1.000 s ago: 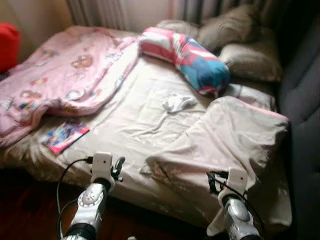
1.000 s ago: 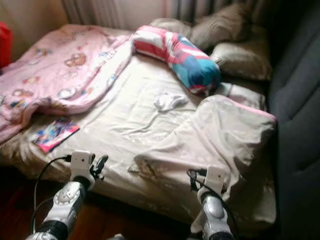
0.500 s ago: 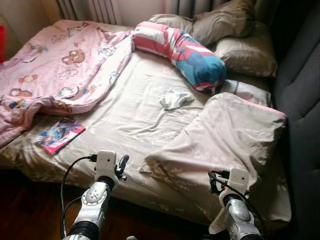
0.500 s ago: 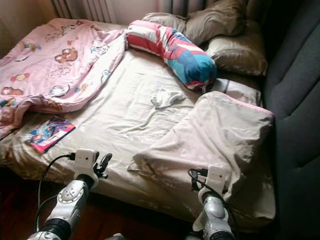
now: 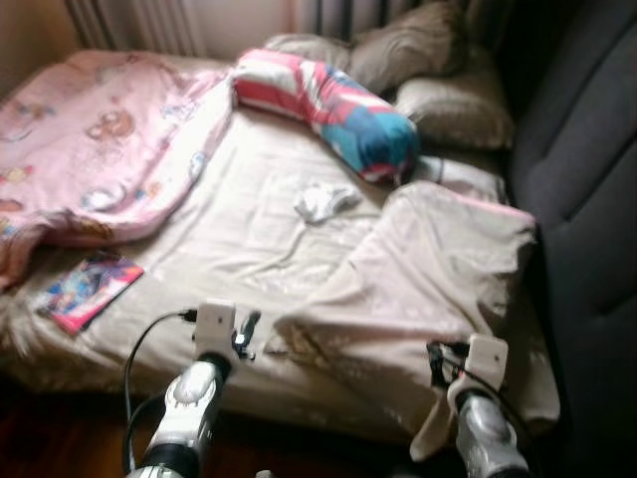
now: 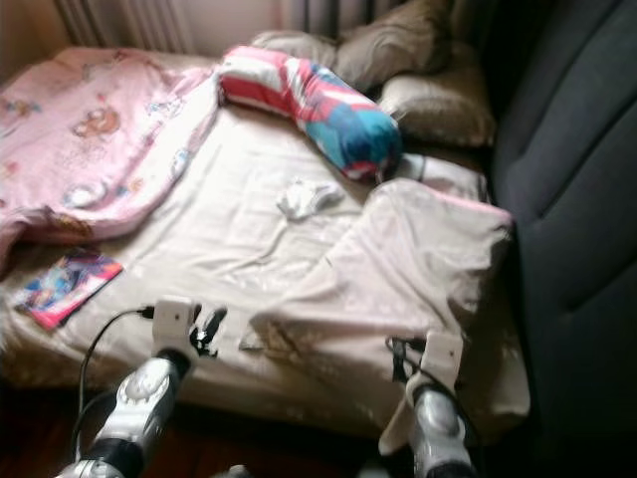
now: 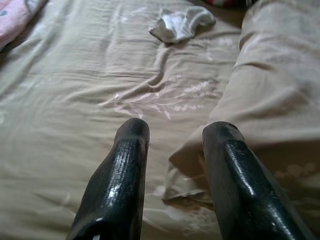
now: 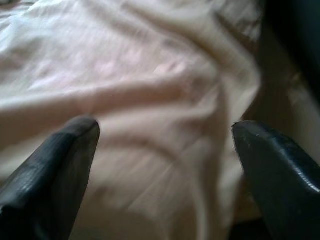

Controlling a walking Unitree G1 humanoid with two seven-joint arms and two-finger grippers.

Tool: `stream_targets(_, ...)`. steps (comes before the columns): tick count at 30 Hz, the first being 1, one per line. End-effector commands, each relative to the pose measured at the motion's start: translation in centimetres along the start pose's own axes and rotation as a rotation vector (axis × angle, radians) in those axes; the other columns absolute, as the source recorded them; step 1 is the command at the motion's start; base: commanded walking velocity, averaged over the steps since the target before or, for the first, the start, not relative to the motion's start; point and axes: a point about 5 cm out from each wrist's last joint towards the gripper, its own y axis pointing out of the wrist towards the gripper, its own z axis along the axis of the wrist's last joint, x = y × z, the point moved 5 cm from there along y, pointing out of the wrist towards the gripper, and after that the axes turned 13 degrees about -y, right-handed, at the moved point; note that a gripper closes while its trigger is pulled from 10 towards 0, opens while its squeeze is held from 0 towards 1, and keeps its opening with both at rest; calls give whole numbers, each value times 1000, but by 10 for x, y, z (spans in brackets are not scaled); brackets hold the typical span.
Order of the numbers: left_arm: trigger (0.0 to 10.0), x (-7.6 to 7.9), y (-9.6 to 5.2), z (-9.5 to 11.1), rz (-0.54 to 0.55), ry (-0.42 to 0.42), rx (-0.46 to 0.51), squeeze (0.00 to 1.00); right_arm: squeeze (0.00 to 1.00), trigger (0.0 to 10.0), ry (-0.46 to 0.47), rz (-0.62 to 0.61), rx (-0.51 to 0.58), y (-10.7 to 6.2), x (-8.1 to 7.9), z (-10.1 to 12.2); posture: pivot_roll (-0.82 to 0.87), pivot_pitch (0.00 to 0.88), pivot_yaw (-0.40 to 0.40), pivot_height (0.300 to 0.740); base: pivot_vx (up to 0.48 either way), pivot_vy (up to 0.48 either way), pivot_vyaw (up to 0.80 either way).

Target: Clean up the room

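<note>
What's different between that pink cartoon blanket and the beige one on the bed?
The pink blanket carries cartoon prints and lies spread and rumpled over the bed's left side. The beige blanket is plain apart from a faint floral edge, and sits bunched on the right, near the dark headboard. The beige one's edge lies nearest the right gripper. Both lie unmade on the same sheet.

Head eyes overlook the bed (image 5: 249, 229); wrist cameras skim its bedding.
</note>
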Motion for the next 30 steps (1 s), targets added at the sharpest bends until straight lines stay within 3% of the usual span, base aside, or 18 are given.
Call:
stream_targets(1, 10000, 5, 0, -4, -13, -10, -12, 0, 0, 10000, -6, -28, -22, -1, 9, -5, -15, 155, 29, 690, 0, 0, -700)
stream_targets(24, 10000, 11, 2, -1, -33, 15, -3, 0, 0, 10000, -35, 31, 23, 1, 4, 3, -21, 155, 27, 690, 0, 0, -63)
stream_targets(30, 10000, 12, 2, 0, -33, 20, 1, 0, 0, 10000, -25, 6, 21, 1, 9, 3, -23, 151, 25, 690, 127, 0, 258)
